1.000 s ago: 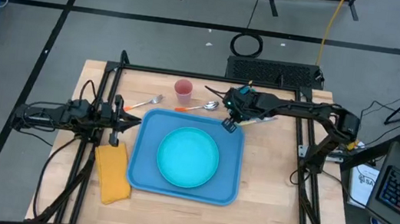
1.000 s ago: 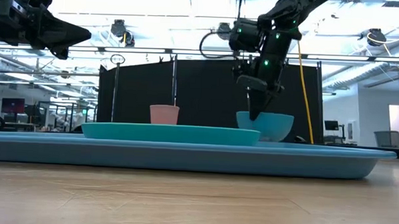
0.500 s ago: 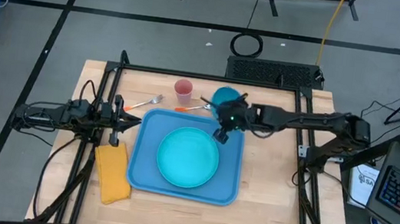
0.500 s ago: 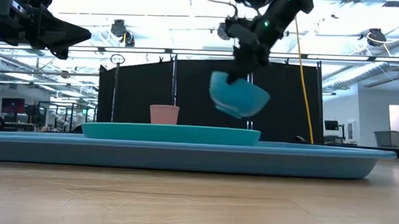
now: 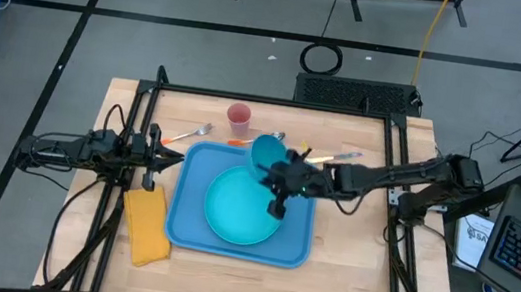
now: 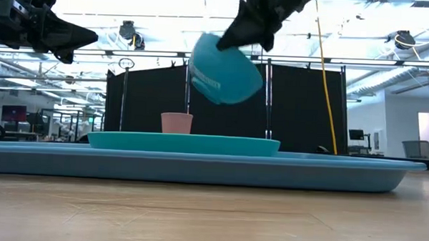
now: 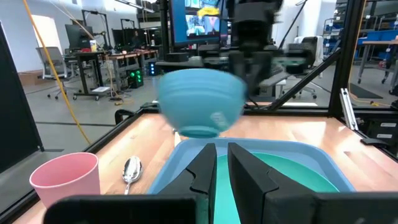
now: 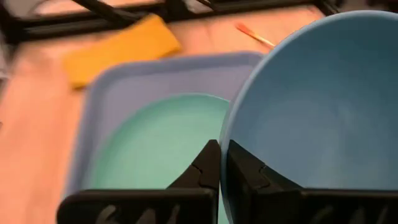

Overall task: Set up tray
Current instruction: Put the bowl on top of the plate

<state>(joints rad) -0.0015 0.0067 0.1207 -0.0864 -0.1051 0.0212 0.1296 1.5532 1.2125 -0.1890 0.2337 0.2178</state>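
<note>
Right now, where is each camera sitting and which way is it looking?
High view: above the table, looking straight down; both arms show, the right gripper over the tray.
Low view: at tabletop height, looking level across the plate; both arms come in from above.
Left wrist view: on the waiting left arm at the table's left side, facing across; the left gripper shows.
Right wrist view: on the right arm, looking down; its fingers pinch the bowl rim.
Shared: all four views show the bowl above the plate.

The table holds one large flat blue plastic tray (image 5: 297,242), one round teal plate (image 5: 237,209), one blue bowl (image 5: 267,153) and one pink plastic cup (image 5: 238,117). There is one yellow rectangular napkin (image 5: 147,225), at 9 o'clock from the tray, plus one metal fork (image 5: 188,135) and one metal spoon (image 7: 130,170).
</note>
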